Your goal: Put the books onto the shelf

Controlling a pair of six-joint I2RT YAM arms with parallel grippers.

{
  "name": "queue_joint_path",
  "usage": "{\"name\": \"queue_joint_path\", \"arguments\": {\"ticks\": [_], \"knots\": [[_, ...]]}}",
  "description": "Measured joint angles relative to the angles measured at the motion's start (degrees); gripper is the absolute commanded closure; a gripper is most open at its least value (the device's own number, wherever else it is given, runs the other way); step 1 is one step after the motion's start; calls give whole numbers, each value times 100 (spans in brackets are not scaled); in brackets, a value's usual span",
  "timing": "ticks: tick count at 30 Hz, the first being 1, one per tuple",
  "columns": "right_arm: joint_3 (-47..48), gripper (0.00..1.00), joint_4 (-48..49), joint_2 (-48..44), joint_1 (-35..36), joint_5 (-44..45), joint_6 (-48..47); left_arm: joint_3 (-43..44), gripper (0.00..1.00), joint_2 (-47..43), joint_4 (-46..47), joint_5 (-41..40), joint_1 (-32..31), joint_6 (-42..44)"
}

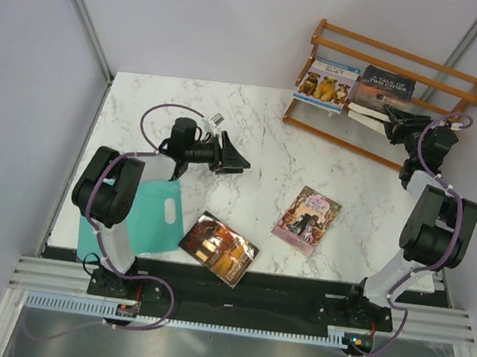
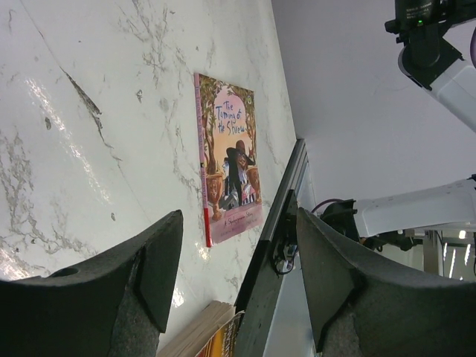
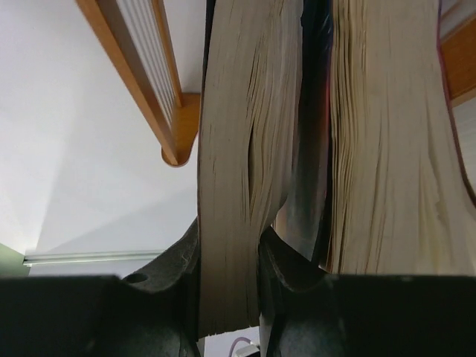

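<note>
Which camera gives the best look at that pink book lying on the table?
The left wrist view: the pink book sits mid-frame, its cover and title readable. The top view shows it small, lying flat. The right wrist view misses it.

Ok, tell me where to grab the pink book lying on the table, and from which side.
The pink book lies flat, cover up, on the table. Probably pinch its spine edge, coming low from the left: that long edge faces the open left gripper, and a book this thin offers little to grasp from above.

The book (image 3: 238,149) in the right end effector (image 3: 229,249) shows page edges in the wrist view, its cover in the top view
</note>
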Motion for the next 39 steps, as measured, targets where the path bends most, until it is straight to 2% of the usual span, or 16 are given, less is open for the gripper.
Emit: {"name": "queue_joint_path", "arguments": {"ticks": [8, 15, 39], "knots": [[501, 100, -48, 409, -4, 4, -50, -22, 31, -24, 0, 0, 0, 0], [505, 100, -140, 476, -9, -17, -251, -37, 31, -31, 2, -2, 0, 0], [-439, 100, 560, 229, -9, -107, -514, -131, 31, -39, 2, -2, 0, 0]]}}
